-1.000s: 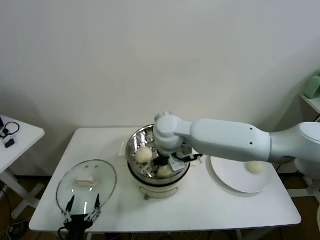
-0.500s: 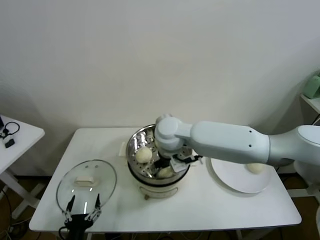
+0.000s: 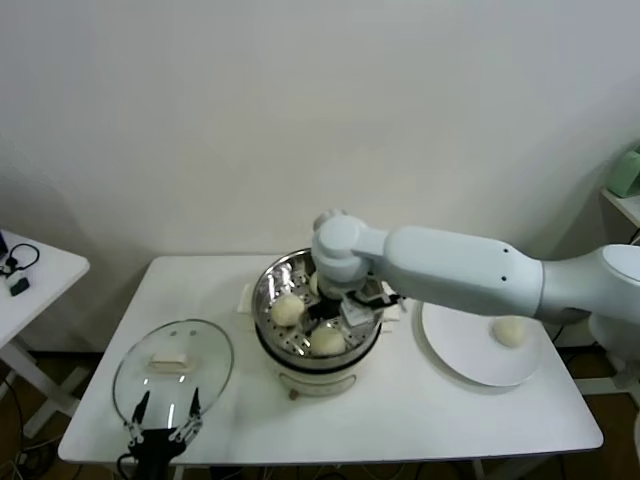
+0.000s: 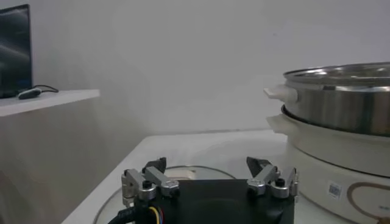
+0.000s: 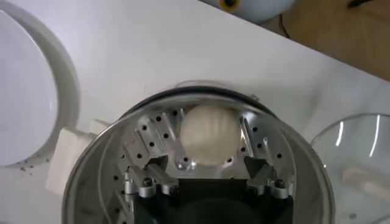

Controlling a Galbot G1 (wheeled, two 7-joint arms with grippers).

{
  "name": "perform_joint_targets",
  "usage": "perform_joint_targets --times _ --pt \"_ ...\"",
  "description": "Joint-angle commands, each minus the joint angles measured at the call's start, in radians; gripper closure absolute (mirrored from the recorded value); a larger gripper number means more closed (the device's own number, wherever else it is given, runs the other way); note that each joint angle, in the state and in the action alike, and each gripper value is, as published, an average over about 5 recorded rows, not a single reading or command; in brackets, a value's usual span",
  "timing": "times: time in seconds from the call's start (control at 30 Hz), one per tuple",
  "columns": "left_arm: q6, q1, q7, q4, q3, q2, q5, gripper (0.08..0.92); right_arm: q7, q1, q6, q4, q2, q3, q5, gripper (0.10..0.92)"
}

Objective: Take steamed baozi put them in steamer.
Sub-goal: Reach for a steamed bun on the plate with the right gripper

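Observation:
The steamer (image 3: 300, 375), a shiny steel pot on a white base, stands mid-table. Three cream-white baozi lie on its perforated tray, one at the left (image 3: 288, 308), one at the front and one at the back. A fourth baozi (image 3: 510, 330) lies on the white plate (image 3: 465, 365). My right gripper (image 3: 335, 308) hangs open just above the tray. In the right wrist view the gripper (image 5: 207, 167) holds nothing, and a baozi (image 5: 209, 134) rests free on the tray (image 5: 146, 131) just beyond the fingertips. My left gripper (image 3: 162, 425) is parked open at the table's front left.
A round glass lid (image 3: 172, 368) lies flat on the table left of the steamer, under my left gripper (image 4: 208, 173). The steamer's side (image 4: 341, 109) shows close by in the left wrist view. A small white side table (image 3: 30, 280) stands at the far left.
My right gripper has lifted and drawn back a little inside the steamer, leaving the front baozi uncovered on the tray. The left arm has not moved.

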Motion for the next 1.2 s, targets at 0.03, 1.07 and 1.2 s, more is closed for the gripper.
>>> perform_joint_targets --times 0.03,1.07,1.2 --pt "0.003 -0.001 -0.002 -0.008 -0.001 0.011 -0.003 0.177 -0.004 0.160 -0.066 -0.147 -0.023 0.060 0.178 0.203" --pt "0.003 -0.010 -0.011 -0.041 -0.003 0.027 -0.044 0.177 -0.061 -0.195 -0.636 -0.686 -0.527 0.247 0.260 0.203" --pt "0.005 -0.005 -0.011 -0.042 -0.005 0.020 -0.038 0.177 -0.054 -0.278 -0.616 -0.755 -0.496 0.348 0.182 0.203"
